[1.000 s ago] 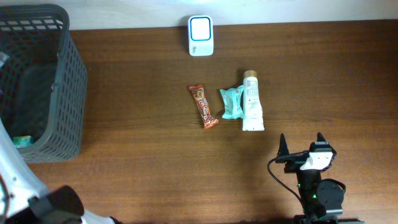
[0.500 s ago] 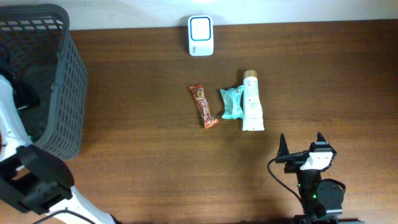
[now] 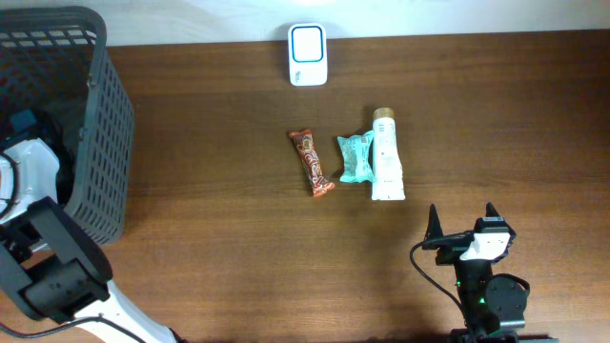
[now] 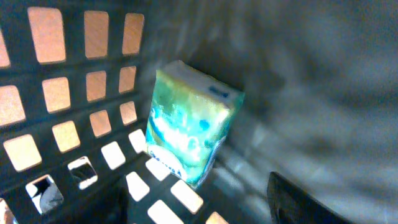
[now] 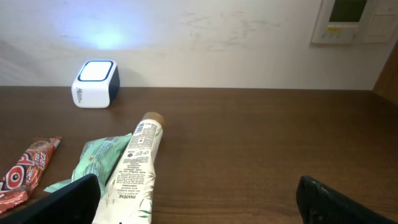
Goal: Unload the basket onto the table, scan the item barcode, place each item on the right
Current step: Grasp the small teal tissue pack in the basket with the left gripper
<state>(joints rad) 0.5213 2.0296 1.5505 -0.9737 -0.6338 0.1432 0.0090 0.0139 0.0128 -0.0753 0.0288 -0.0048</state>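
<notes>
While the left gripper (image 3: 19,122) sits inside the basket (image 3: 105,114), part open, a packet (image 4: 189,127) leans on the mesh close by. A careless lift could snag the wall and tip the basket. The right gripper (image 3: 462,217) gapes wide. At its 10 o'clock the tube (image 3: 386,157) touches a pouch (image 3: 355,157), so grasping one may drag both. The scanner (image 3: 308,54) waits at the bench's 12 o'clock.

Basket (image 3: 107,143): dark grey mesh, at the table's left end.
Table (image 3: 219,257): brown wood grain.
Wall panel (image 5: 348,22): white, on pale wall.
</notes>
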